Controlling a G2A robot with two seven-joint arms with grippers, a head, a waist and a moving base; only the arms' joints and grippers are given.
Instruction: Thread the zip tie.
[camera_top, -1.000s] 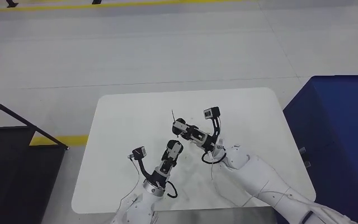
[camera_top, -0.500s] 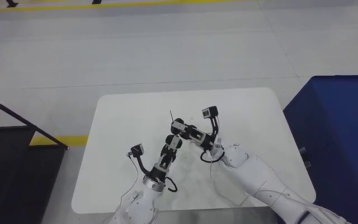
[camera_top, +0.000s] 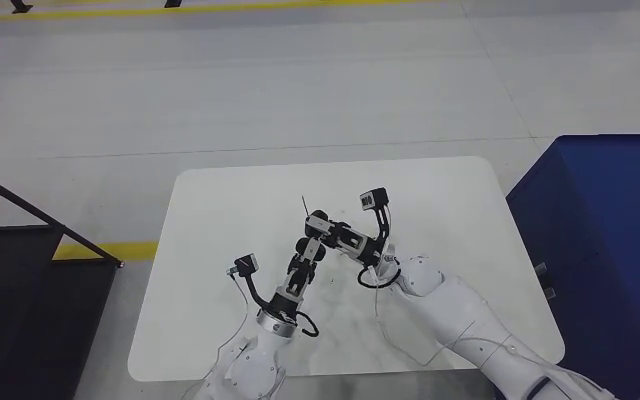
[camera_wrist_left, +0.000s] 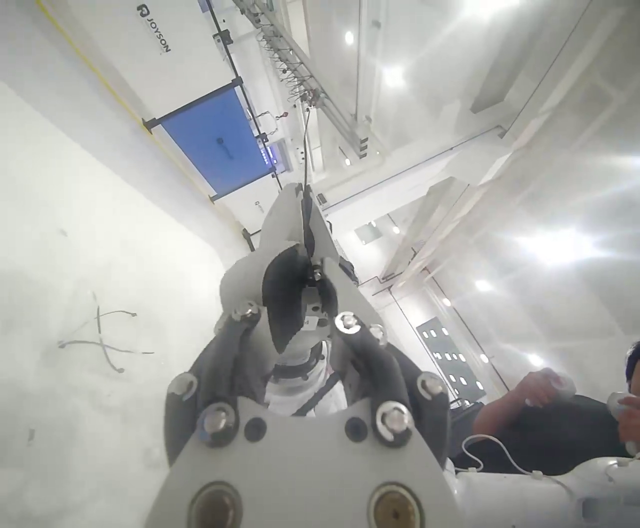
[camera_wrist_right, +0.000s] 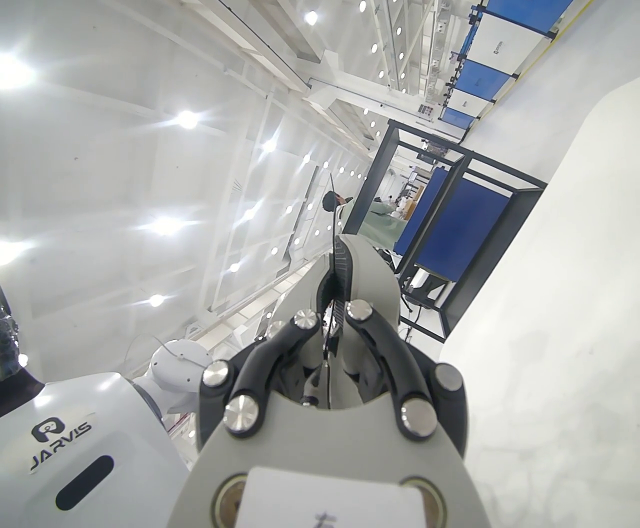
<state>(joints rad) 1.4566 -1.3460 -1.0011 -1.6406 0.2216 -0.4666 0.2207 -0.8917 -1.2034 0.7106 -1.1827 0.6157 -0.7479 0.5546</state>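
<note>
Black plastic strap is what is seen of the zip tie (camera_wrist_left: 305, 150), which is held up in the air above the middle of the desk (camera_top: 220, 300), clear of its surface. The left claw (camera_wrist_left: 301, 200) is still closing on it, with the strap between the fingers and a thin length standing out beyond the tips. The right claw (camera_wrist_right: 336, 247) is clamped on the strap, which is seen running between its pads and ending in a pointed tip past them. From above, the two claws are found touching or all but touching over the desk's middle, and a single thin end is seen rising from where they meet. It is therefore judged that the picking up is done and that the threading itself is in hand: the tie is lifted off the desk, gripped by the right claw with the left closing on it, and its ends are brought together. Whether the tip is passed through the head cannot be told, since the head cannot be made out with certainty between the fingers, and no closed loop is seen above the desk. What is taken to be left is the passing of the tail through the head and the drawing of it through. A few loose ties (camera_wrist_left: 102, 340) are seen lying flat on the desk, well apart from the claws.
</note>
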